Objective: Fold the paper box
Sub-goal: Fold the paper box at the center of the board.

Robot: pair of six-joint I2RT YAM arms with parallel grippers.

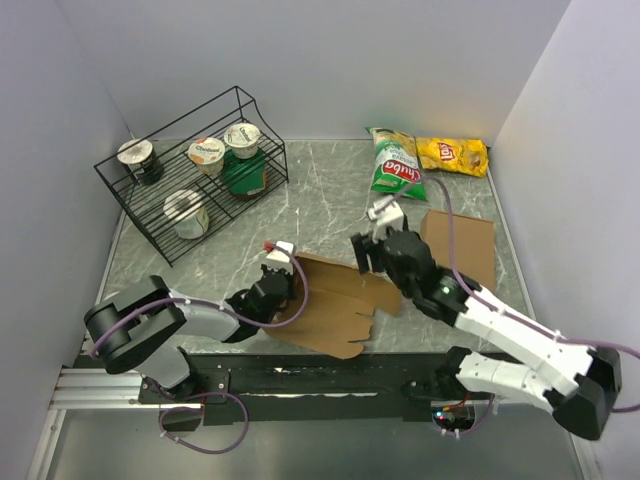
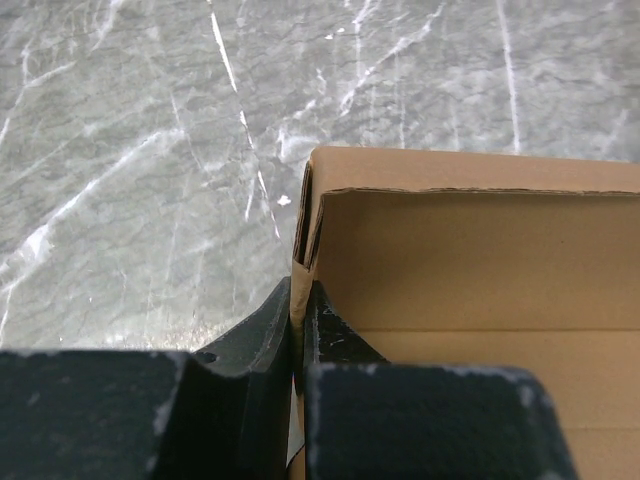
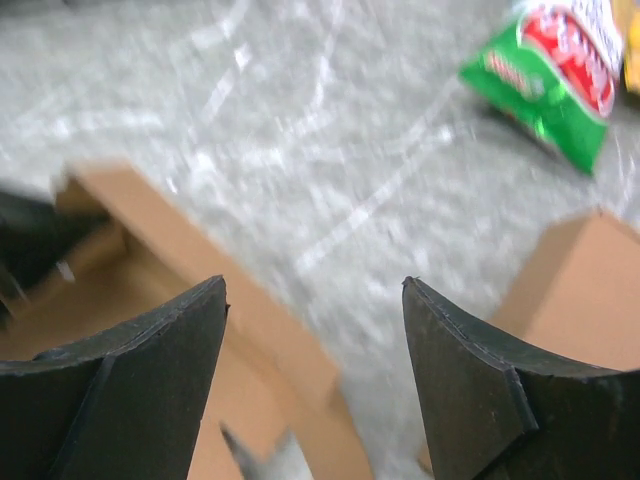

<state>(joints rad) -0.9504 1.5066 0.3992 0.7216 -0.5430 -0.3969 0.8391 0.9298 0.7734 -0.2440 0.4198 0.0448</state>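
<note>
The paper box (image 1: 335, 300) is a brown kraft blank with notched flaps, lying partly folded at the table's near middle. My left gripper (image 1: 281, 280) is shut on its raised left wall; in the left wrist view the two fingers (image 2: 262, 330) pinch the thin cardboard edge (image 2: 298, 270), with the box's inside (image 2: 470, 270) to the right. My right gripper (image 1: 372, 252) is open and empty above the box's far right edge. In the right wrist view its jaws stand wide apart (image 3: 315, 290) over the box's far wall (image 3: 200, 260) and the table.
A plain brown cardboard slab (image 1: 461, 245) lies right of the right gripper. A green chip bag (image 1: 395, 165) and a yellow one (image 1: 452, 154) lie at the back. A black wire rack (image 1: 195, 180) with yoghurt cups stands at the back left.
</note>
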